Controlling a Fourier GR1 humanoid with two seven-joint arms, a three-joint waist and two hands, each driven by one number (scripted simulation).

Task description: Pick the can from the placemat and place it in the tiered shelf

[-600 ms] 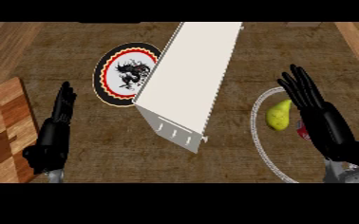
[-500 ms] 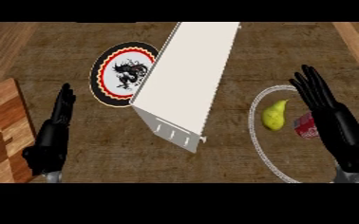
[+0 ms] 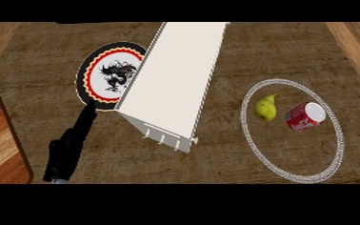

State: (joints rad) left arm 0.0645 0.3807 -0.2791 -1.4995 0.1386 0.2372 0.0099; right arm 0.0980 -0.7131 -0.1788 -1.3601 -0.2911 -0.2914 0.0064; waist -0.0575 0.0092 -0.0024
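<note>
Red can point(image 3: 305, 117) lies on its side on the round placemat point(image 3: 295, 148), just beside a pear point(image 3: 265, 108) at its 9 o'clock. White tiered shelf point(image 3: 175, 81) sits mid-view, w/ a patterned plate point(image 3: 105, 76) at its 9 o'clock. My left hand point(image 3: 69, 145) is at 7 o'clock, fingers straight, holding nothing. I can't see the right hand.

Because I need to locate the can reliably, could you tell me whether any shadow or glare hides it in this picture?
In the head view the can sits evenly lit on the placemat, no glare or shadow across it; the same view's steep angle shows the tiered shelf slanted and stretched, and it hides part of the plate.
</note>
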